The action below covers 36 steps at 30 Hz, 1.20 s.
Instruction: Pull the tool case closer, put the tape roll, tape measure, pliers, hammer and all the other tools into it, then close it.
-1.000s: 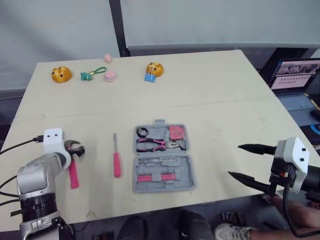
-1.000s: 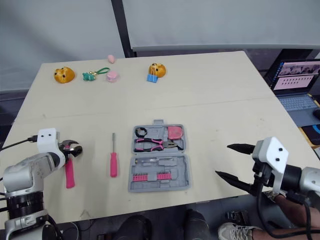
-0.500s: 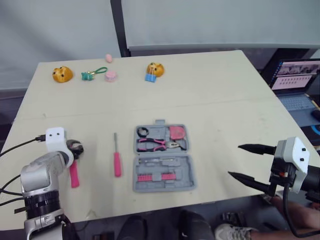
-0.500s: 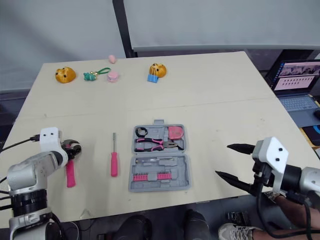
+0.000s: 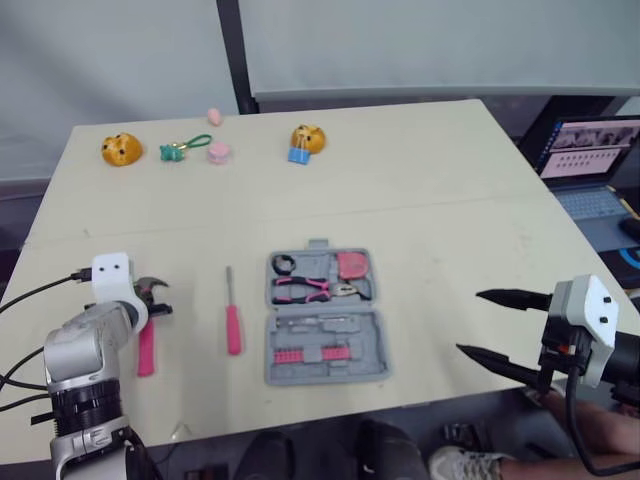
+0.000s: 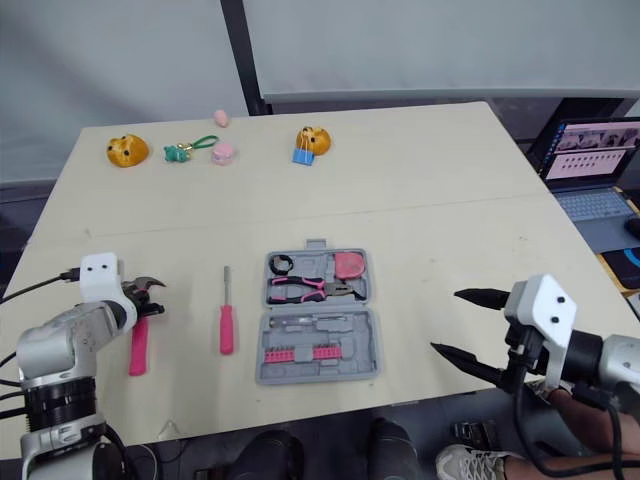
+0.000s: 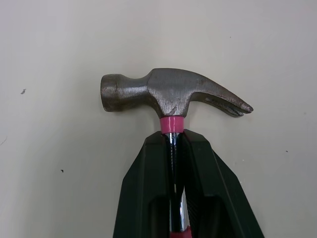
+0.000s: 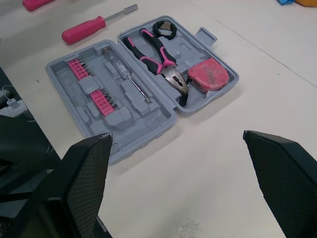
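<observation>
The grey tool case (image 5: 328, 374) lies open near the table's front edge. It holds the black tape roll (image 5: 285, 264), pink-handled pliers (image 5: 304, 289), the pink tape measure (image 5: 353, 265) and a row of pink bits (image 8: 101, 98). A pink-handled screwdriver (image 5: 233, 326) lies just left of the case. Further left lies the hammer (image 5: 146, 350), with its steel head (image 7: 168, 91) on the table. My left gripper (image 7: 173, 140) is shut on the hammer's neck just below the head. My right gripper (image 5: 471, 322) hangs open off the table's front right corner, apart from the case.
Small toys line the table's far edge: an orange figure (image 5: 120, 149), a green keychain (image 5: 184, 148), a pink piece (image 5: 219, 152), an orange figure with a blue clip (image 5: 306, 140) and a pink egg (image 5: 215, 116). A laptop (image 5: 588, 152) stands to the right.
My left gripper's fingers have closed from wide open onto the hammer's neck. The hammer's handle has swung a little straighter. The right gripper has stayed still and open.
</observation>
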Tool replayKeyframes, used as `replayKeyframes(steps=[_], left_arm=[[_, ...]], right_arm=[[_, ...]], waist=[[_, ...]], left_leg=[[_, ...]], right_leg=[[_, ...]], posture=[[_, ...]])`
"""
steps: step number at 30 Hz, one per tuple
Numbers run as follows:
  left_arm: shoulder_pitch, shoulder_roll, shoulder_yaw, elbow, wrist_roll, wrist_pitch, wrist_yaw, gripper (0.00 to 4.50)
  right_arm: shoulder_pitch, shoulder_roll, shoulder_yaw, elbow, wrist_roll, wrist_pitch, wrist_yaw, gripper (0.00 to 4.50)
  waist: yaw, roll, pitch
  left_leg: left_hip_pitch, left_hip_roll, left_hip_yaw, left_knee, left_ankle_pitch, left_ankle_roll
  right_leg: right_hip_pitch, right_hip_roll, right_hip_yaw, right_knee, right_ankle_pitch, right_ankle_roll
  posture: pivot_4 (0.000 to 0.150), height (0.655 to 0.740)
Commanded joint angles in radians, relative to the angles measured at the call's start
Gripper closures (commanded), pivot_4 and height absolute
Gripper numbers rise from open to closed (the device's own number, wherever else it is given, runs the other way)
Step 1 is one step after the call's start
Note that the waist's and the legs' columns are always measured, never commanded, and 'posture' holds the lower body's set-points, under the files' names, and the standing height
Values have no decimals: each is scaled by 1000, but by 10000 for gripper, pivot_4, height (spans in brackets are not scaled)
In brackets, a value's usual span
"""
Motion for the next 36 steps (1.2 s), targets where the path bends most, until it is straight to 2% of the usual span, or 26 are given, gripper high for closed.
replayKeyframes(steps=[1,6,12,16,24,29,33,36], left_arm=[[1,57,2,-40,-1,6,-30,44663],[-12,208,-68,-114,-66,58,-200,44663],[23,471,-249,-263,-193,33,-537,44663],[44,567,-349,-351,-222,-26,-666,44663],[-52,623,-485,-400,-259,-103,-838,44663],[-138,628,-598,-398,-231,-166,-919,44663],[-229,598,-695,-366,-185,-214,-958,44663],[-328,510,-771,-342,-154,-198,-942,44663]], right_arm=[[-5,-8,-23,-21,17,-3,-3,0],[-21,-8,-7,-15,11,-10,-7,0],[-50,0,22,-14,4,-15,-17,0],[-53,11,39,-33,18,-14,-24,0],[-23,31,52,-66,30,-24,-21,0],[-6,52,59,-78,24,-31,-37,0],[-4,59,72,-75,17,-40,-44,0],[-5,59,75,-71,15,-44,-48,0]], waist=[[0,0,0],[-1,-3,2],[0,-4,3],[-1,-3,4],[0,-3,4],[1,-3,4],[1,-3,4],[6,-3,5]], left_leg=[[0,0,0,0,0,0],[-1,0,0,0,0,0],[-1,0,0,-1,0,0],[-1,0,0,-4,0,0],[-1,0,2,-4,0,0],[-1,0,2,-4,0,0],[-1,0,2,-4,0,0],[-1,0,2,-3,0,1]], right_leg=[[0,0,0,0,0,0],[-1,0,0,0,0,0],[-1,0,0,-1,0,0],[-1,0,0,-3,0,0],[-2,1,0,-2,0,-1],[-2,1,1,-2,0,-1],[-2,1,1,-2,0,-1],[-2,1,1,-2,0,0]], posture=[[1500,7400],[1500,7400],[1500,7400],[1500,7400],[1500,7400],[1500,7400],[1500,7400],[1500,7400]])
